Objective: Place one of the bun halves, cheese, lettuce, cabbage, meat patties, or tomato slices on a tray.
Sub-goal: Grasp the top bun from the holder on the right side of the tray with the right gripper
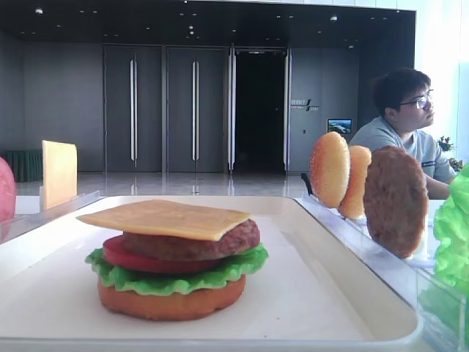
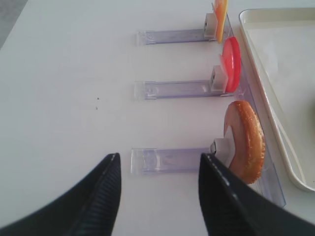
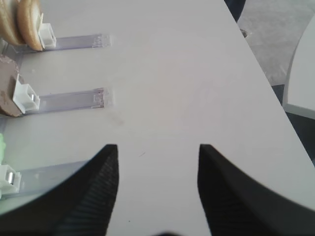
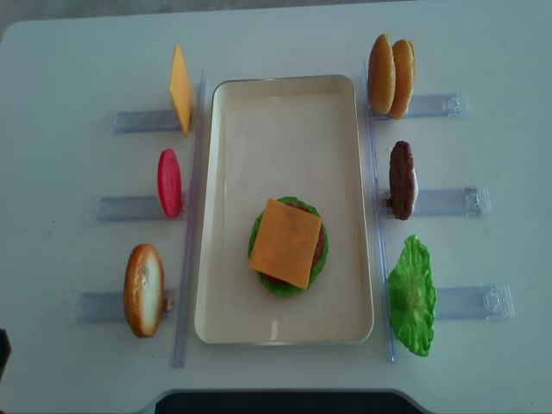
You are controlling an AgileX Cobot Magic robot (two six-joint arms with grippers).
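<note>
On the white tray stands a stack: flat bottom bun, lettuce, tomato slice, meat patty, with a cheese slice on top. In the right-hand racks stand two domed bun halves, a patty and a lettuce leaf. The left-hand racks hold cheese, a tomato slice and an orange bun half. Cabbage is out of view. My right gripper is open over bare table, right of the racks. My left gripper is open and empty, over the end of the bun's rack.
Clear plastic racks line both long sides of the tray. The table's edge and grey floor lie to the right in the right wrist view. A seated person is behind the table.
</note>
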